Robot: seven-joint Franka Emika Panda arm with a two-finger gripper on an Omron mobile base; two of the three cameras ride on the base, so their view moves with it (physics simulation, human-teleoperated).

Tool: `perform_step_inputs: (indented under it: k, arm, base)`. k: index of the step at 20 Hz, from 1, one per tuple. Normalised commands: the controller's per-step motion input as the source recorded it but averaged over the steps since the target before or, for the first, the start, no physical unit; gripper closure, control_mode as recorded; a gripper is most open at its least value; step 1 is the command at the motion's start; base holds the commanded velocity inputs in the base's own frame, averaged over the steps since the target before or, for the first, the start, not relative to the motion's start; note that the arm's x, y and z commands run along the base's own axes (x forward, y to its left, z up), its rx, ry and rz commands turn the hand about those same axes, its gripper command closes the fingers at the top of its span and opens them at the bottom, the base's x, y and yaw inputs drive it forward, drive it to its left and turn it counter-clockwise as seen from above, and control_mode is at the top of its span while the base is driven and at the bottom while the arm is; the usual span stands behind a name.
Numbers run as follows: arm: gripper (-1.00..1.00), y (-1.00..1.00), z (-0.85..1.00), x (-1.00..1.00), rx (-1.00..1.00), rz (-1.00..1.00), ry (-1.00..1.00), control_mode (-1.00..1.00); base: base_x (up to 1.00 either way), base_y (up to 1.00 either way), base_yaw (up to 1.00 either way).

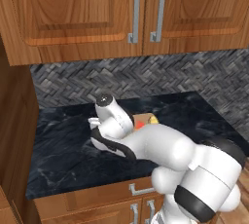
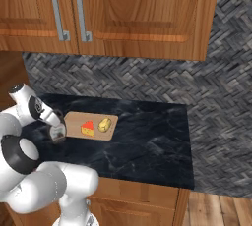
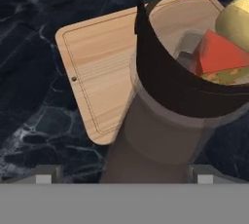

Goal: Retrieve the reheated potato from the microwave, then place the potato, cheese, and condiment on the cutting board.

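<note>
Claw [image 3: 124,179] wide open, gripping nothing yet, one fingertip on either side of the condiment [image 3: 165,121], bottle squarely between them and right up against the hand. From the right base camera: claw [image 2: 58,132] low at the left edge of the cutting board [image 2: 74,122], condiment [image 2: 58,132] standing on the dark counter [image 2: 147,141] just off the board's end. Potato [image 2: 104,124] and cheese [image 2: 88,128] side by side on the board already, cheese nearer the bottle. Last item, by the look of it.

Best handled this way: close evenly on the brown body rather than the narrow neck, keep the bottle upright, lift clear of the board's edge before moving across. Then aim for the bare half of the cutting board [image 3: 97,67], the end nearest the bottle, well short of the cheese [image 3: 219,57] and the potato [image 3: 236,21], and set down gently to avoid a topple or a nudge.
</note>
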Motion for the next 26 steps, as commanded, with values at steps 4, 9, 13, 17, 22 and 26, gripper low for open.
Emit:
perform_step_inputs:
  k: [4, 9, 13, 17, 22, 26]
  arm:
    - [1.00, -0.01, -0.16, -0.05, -0.02, 0.00, 0.00, -1.00]
    - [1.00, -0.15, -0.27, -0.30, 0.00, 0.00, 0.00, -1.00]
    - [1.00, -0.13, -0.26, -0.23, 0.00, 0.00, 0.00, -1.00]
    - [1.00, -0.14, -0.15, -0.17, 0.00, 0.00, -0.04, -1.00]
    - [1.00, -0.20, -0.09, -0.07, 0.00, 0.00, -0.07, -1.00]
    - [1.00, -0.25, -0.07, -0.03, 0.00, 0.00, -0.02, -1.00]
  base:
    - [0.00, 0.00, 0.00]
    - [0.00, 0.00, 0.00]
    - [0.00, 0.00, 0.00]
    - [0.00, 0.00, 0.00]
    - [0.00, 0.00, 0.00]
    - [0.00, 0.00, 0.00]
